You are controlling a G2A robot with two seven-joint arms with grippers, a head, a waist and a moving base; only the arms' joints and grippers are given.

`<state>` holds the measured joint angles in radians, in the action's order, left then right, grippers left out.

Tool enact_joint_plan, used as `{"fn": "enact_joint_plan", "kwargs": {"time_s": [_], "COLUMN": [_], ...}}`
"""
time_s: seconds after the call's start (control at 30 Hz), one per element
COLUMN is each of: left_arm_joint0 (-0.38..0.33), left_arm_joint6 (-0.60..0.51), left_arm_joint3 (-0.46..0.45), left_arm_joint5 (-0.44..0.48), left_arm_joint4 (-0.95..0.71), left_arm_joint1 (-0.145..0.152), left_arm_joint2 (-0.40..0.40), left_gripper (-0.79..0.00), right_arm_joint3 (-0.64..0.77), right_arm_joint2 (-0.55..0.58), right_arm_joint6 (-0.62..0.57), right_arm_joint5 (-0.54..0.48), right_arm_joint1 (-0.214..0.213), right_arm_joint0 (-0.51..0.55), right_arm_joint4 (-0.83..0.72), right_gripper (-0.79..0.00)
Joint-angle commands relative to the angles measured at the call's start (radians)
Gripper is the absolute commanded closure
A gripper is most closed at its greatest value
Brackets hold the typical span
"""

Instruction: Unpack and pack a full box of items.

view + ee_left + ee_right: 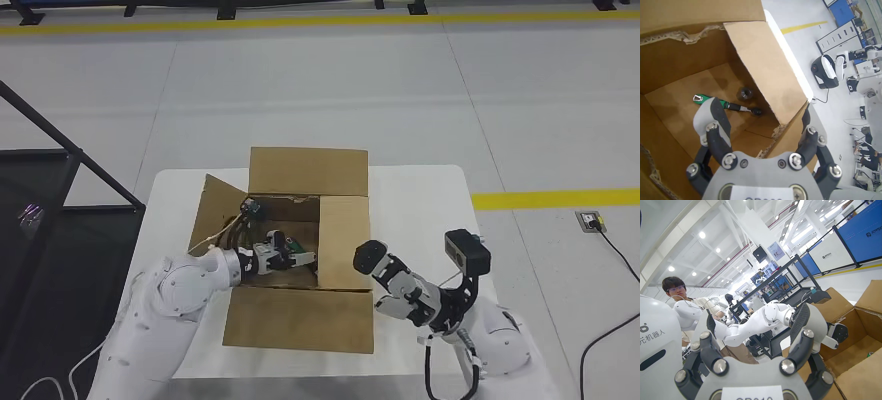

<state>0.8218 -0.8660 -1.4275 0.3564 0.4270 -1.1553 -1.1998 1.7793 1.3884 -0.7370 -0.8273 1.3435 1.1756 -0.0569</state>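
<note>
Though empty, left end effector [280, 254] over box [308, 171]

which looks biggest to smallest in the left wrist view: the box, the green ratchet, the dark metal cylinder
1. box
2. green ratchet
3. dark metal cylinder
The tools lie close together, so depth hardly matters.

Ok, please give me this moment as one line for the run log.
left hand: open, over box interior | right hand: open, empty, beside box | box floor: green ratchet, dark socket
</note>
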Motion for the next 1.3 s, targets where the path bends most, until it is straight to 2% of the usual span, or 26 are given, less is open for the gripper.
{"fn": "enact_joint_plan", "kwargs": {"time_s": [0.0, 0.17, 0.5, 0.9, 1.27], "left_arm_joint0": [-0.025, -0.091, -0.184, -0.245, -0.261], "left_arm_joint6": [-0.022, -0.077, -0.161, -0.148, -0.178], "left_arm_joint3": [0.067, 0.192, 0.343, 0.453, 0.494], "left_arm_joint5": [0.013, 0.054, 0.119, 0.178, 0.247], "left_arm_joint4": [-0.05, -0.163, -0.407, -0.504, -0.61], "left_arm_joint1": [-0.004, -0.018, -0.053, -0.095, -0.105], "left_arm_joint2": [0.014, 0.062, 0.149, 0.247, 0.249], "left_gripper": [-0.785, -0.785, -0.785, -0.785, -0.785], "right_arm_joint3": [0.009, 0.036, 0.057, 0.068, 0.112], "right_arm_joint2": [0.01, 0.022, 0.018, 0.02, 0.027], "right_arm_joint6": [0.009, 0.024, 0.051, 0.085, 0.116], "right_arm_joint5": [0.001, 0.009, 0.03, 0.032, 0.026], "right_arm_joint1": [-0.004, -0.013, -0.025, -0.041, -0.053], "right_arm_joint0": [0.013, 0.037, 0.047, 0.065, 0.102], "right_arm_joint4": [0.0, 0.003, 0.023, 0.035, 0.062], "right_gripper": [-0.785, -0.785, -0.785, -0.785, -0.785]}}
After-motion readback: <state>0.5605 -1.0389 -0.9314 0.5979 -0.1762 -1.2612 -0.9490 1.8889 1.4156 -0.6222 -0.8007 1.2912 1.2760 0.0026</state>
